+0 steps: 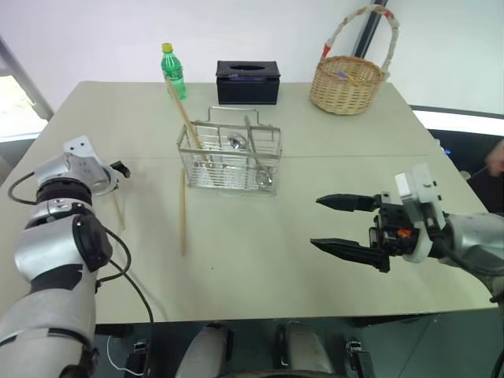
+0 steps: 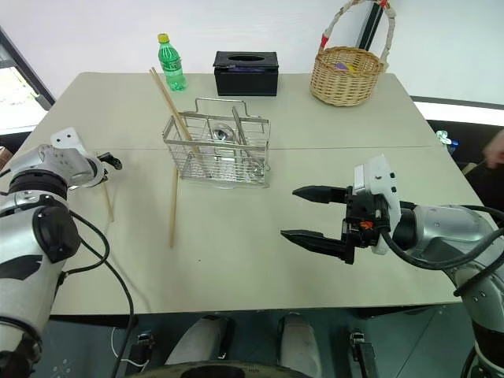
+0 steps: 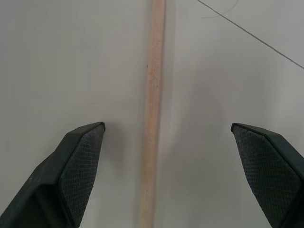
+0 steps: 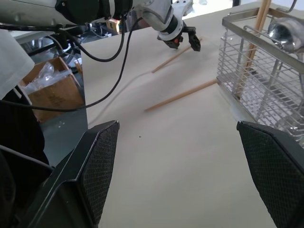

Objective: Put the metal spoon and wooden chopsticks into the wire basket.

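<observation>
Left gripper (image 1: 120, 168) over a chopstick (image 3: 153, 118) by the worktop's left edge
Fingers wide open either side, holding nothing. Stick's light, stiff, rolls easily, so pinch mid-length. Right gripper (image 1: 343, 225) open, empty too.

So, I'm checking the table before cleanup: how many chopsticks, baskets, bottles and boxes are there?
wooden chopsticks: 4
baskets: 2, the wire basket and the wicker basket
green bottle: 1
black box: 1
Total: 8

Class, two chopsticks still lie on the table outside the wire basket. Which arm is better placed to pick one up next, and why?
Probably the left. The left gripper hangs open directly over one chopstick, fingers either side. The right gripper hovers open, farther from both.
</observation>
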`<action>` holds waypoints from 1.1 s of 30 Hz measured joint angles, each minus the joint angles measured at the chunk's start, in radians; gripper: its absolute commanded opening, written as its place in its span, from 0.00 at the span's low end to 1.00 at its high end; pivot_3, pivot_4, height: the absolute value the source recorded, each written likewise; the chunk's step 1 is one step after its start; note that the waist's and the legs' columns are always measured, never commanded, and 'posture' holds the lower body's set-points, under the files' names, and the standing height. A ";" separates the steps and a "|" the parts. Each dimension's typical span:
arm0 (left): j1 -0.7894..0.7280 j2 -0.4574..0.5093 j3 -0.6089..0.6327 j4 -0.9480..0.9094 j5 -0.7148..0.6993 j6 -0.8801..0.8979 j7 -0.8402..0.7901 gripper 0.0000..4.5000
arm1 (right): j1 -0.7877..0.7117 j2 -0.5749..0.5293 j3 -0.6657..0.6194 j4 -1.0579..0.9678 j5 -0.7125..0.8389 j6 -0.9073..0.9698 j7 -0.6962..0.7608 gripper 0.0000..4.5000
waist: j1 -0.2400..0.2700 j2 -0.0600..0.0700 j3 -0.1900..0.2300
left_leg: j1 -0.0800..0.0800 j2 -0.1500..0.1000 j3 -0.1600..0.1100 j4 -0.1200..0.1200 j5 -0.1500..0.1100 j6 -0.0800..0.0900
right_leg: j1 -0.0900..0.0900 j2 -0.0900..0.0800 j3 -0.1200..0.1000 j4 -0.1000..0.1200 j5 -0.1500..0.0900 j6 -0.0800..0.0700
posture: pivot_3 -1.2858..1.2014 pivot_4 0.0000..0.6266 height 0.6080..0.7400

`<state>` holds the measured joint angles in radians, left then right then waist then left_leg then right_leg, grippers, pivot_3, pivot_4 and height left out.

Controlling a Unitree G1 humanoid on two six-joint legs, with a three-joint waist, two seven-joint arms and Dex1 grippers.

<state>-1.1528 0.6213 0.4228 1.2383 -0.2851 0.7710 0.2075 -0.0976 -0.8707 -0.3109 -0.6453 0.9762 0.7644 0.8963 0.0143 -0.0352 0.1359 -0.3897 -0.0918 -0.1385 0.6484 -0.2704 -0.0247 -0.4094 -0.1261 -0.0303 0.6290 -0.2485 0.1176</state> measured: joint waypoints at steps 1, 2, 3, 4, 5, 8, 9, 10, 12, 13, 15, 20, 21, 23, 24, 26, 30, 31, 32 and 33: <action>0.000 0.002 0.004 0.007 0.000 -0.005 0.006 0.70 | 0.006 0.004 -0.001 0.000 0.001 -0.005 -0.005 0.92 | 0.000 0.000 0.000 | 0.000 0.000 0.000 0.000 0.000 0.000 | 0.000 0.000 0.000 0.000 0.000 0.000 | 0.52 0.24 0.40; 0.000 0.005 0.006 0.013 0.000 -0.011 0.012 0.58 | 0.014 0.006 -0.003 0.000 0.001 -0.009 -0.007 0.92 | 0.000 0.000 0.000 | 0.000 0.000 0.000 0.000 0.000 0.000 | 0.000 0.000 0.000 0.000 0.000 0.000 | 0.52 0.24 0.40; 0.000 0.007 0.012 0.018 0.000 -0.015 0.016 0.45 | 0.022 0.007 -0.004 0.000 0.001 -0.011 -0.009 0.92 | 0.001 0.000 0.000 | 0.000 0.000 0.000 0.000 0.000 0.000 | 0.000 0.000 0.000 0.000 0.000 0.000 | 0.52 0.24 0.40; 0.000 0.009 0.017 0.020 0.000 -0.016 0.018 0.32 | 0.025 0.007 -0.004 0.000 0.001 -0.014 -0.010 0.92 | 0.002 0.000 0.000 | 0.000 0.000 0.000 0.000 0.000 0.000 | 0.000 0.000 0.000 0.000 0.000 0.000 | 0.52 0.24 0.40; 0.000 0.009 0.023 0.023 0.000 -0.017 0.020 0.22 | 0.028 0.007 -0.004 0.000 0.001 -0.017 -0.012 0.92 | 0.003 0.000 0.000 | 0.000 0.000 0.000 0.000 0.000 0.000 | 0.000 0.000 0.000 0.000 0.000 0.000 | 0.52 0.24 0.40; -0.003 0.009 0.032 0.026 -0.002 -0.018 0.023 0.01 | 0.034 0.007 -0.004 0.000 0.001 -0.024 -0.016 0.92 | 0.004 -0.001 0.000 | 0.000 0.000 0.000 0.000 0.000 0.000 | 0.000 0.000 0.000 0.000 0.000 0.000 | 0.52 0.24 0.40; -0.003 0.009 0.034 0.027 -0.002 -0.018 0.024 0.01 | 0.034 0.007 -0.004 0.000 0.001 -0.027 -0.017 0.92 | 0.003 -0.001 0.000 | 0.000 0.000 0.000 0.000 0.000 0.000 | 0.000 0.000 0.000 0.000 0.000 0.000 | 0.52 0.24 0.40; -0.004 0.009 0.035 0.028 -0.002 -0.018 0.027 0.01 | 0.034 0.007 -0.004 0.000 0.001 -0.030 -0.018 0.92 | 0.002 -0.001 0.000 | 0.000 0.000 0.000 0.000 0.000 0.000 | 0.000 0.000 0.000 0.000 0.000 0.000 | 0.52 0.24 0.40; -0.007 0.009 0.039 0.033 -0.002 -0.019 0.033 0.01 | 0.034 0.007 -0.004 0.001 0.001 -0.033 -0.019 0.92 | 0.001 -0.001 0.000 | 0.000 0.000 0.000 0.000 0.000 0.000 | 0.000 0.000 0.000 0.000 0.000 0.000 | 0.52 0.24 0.40; -0.009 0.009 0.043 0.035 -0.002 -0.019 0.036 0.01 | 0.034 0.007 -0.004 0.002 0.001 -0.035 -0.019 0.92 | 0.001 -0.001 0.000 | 0.000 0.000 0.000 0.000 0.000 0.000 | 0.000 0.000 0.000 0.000 0.000 0.000 | 0.52 0.24 0.40; -0.010 0.009 0.043 0.035 -0.002 -0.020 0.033 0.01 | 0.034 0.007 -0.004 0.003 0.001 -0.037 -0.019 0.92 | 0.001 -0.001 0.000 | 0.000 0.000 0.000 0.000 0.000 0.000 | 0.000 0.000 0.000 0.000 0.000 0.000 | 0.52 0.24 0.40; -0.026 0.009 0.017 0.018 0.015 -0.119 -0.067 0.01 | 0.033 0.009 -0.003 0.003 0.001 -0.038 -0.029 0.92 | 0.001 -0.002 0.000 | 0.000 0.000 0.000 0.000 0.000 0.000 | 0.000 0.000 0.000 0.000 0.000 0.000 | 0.52 0.24 0.40; -0.036 0.009 0.011 0.003 0.017 -0.150 -0.091 0.01 | 0.033 0.009 -0.003 0.003 0.002 -0.038 -0.030 0.92 | 0.001 -0.003 0.000 | 0.000 0.000 0.000 0.000 0.000 0.000 | 0.000 0.000 0.000 0.000 0.000 0.000 | 0.52 0.24 0.40; -0.041 -0.008 0.029 -0.088 -0.012 -0.280 -0.185 0.01 | 0.030 0.009 -0.004 0.004 0.015 -0.031 -0.041 0.92 | 0.002 -0.004 0.001 | -0.002 0.000 -0.001 0.001 0.000 -0.001 | 0.000 -0.001 0.000 0.000 0.000 0.000 | 0.52 0.24 0.40; -0.045 -0.025 0.043 -0.169 -0.042 -0.342 -0.246 0.01 | 0.027 0.008 -0.004 0.003 0.025 -0.026 -0.050 0.92 | 0.003 -0.005 0.002 | -0.002 0.000 -0.001 0.001 0.001 -0.001 | -0.001 -0.001 -0.001 0.000 0.000 0.000 | 0.52 0.24 0.40; -0.046 -0.066 0.062 -0.410 -0.132 -0.412 -0.378 0.01 | 0.015 0.008 -0.005 0.001 0.046 -0.013 -0.075 0.92 | 0.001 -0.006 0.003 | -0.004 0.000 -0.001 0.002 0.001 -0.002 | -0.001 -0.002 -0.001 -0.001 0.001 0.000 | 0.52 0.24 0.40; -0.068 -0.098 0.065 -0.738 -0.275 -0.348 -0.478 0.01 | 0.027 0.009 -0.007 -0.008 0.069 -0.006 -0.111 0.92 | -0.004 0.004 -0.004 | 0.000 -0.003 0.004 0.001 -0.002 0.003 | 0.002 -0.007 -0.001 -0.001 0.000 0.001 | 0.52 0.24 0.40; -0.062 -0.109 0.061 -0.782 -0.297 -0.321 -0.490 0.01 | 0.038 0.009 -0.007 -0.012 0.069 -0.006 -0.117 0.92 | -0.003 0.005 -0.004 | 0.001 -0.003 0.004 0.001 -0.002 0.003 | 0.002 -0.007 -0.001 -0.001 0.000 0.001 | 0.52 0.24 0.40; -0.042 -0.122 0.047 -0.842 -0.321 -0.287 -0.509 0.01 | 0.047 0.011 -0.007 -0.018 0.068 -0.006 -0.126 0.92 | -0.002 0.005 -0.004 | 0.001 -0.003 0.004 0.001 -0.002 0.003 | 0.002 -0.006 -0.001 -0.001 0.000 0.001 | 0.52 0.24 0.40; -0.022 -0.129 0.030 -0.877 -0.338 -0.260 -0.524 0.01 | 0.053 0.014 -0.007 -0.023 0.069 -0.007 -0.133 0.92 | -0.002 0.004 -0.004 | 0.001 -0.002 0.003 0.002 -0.002 0.003 | 0.002 -0.006 -0.002 0.000 0.000 0.001 | 0.52 0.24 0.40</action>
<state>-1.1748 0.4924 0.4525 0.3611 -0.6227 0.5111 -0.3161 -0.0449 -0.8565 -0.3183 -0.6679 1.0448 0.7578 0.7637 0.0128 -0.0307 0.1323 -0.3889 -0.0941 -0.1353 0.6502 -0.2721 -0.0213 -0.4078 -0.1317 -0.0320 0.6291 -0.2489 0.1190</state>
